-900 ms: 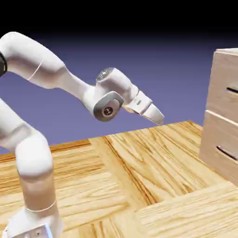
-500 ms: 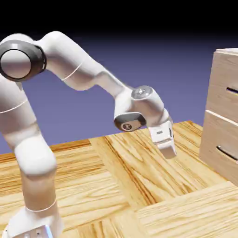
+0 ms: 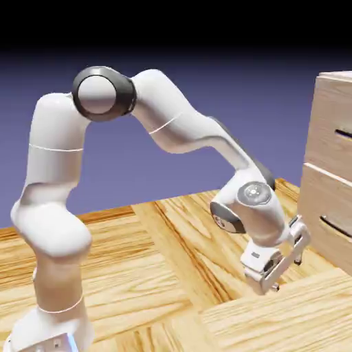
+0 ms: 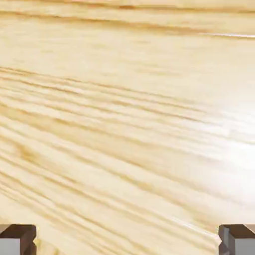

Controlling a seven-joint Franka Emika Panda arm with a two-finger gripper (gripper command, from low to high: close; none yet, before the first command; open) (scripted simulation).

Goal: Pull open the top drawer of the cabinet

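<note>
The cabinet (image 3: pixel 328 185) stands at the right edge of the exterior view, a pale wood-grain chest cut off by the frame. Its top drawer (image 3: pixel 333 124) carries a slim grey bar handle (image 3: pixel 344 133); the lower drawer front sits beneath it. My gripper (image 3: pixel 289 269) hangs low over the table, left of the lower drawer front and well below the top drawer's handle, touching neither. It is open with nothing between the fingers. In the hand view the two grey fingertips (image 4: pixel 18 239) show far apart at the bottom corners, and the gripper (image 4: pixel 127 241) faces blurred pale wood grain.
The wooden table (image 3: pixel 137 275) spreads under the arm. The lower drawer's handle (image 3: pixel 335 227) lies just right of the hand. The arm's elbow (image 3: pixel 103 93) arches high at the upper left.
The arm has swung down and rightward. The gripper has dropped from mid-air to just above the table beside the cabinet's lower drawer front. It stays open.
</note>
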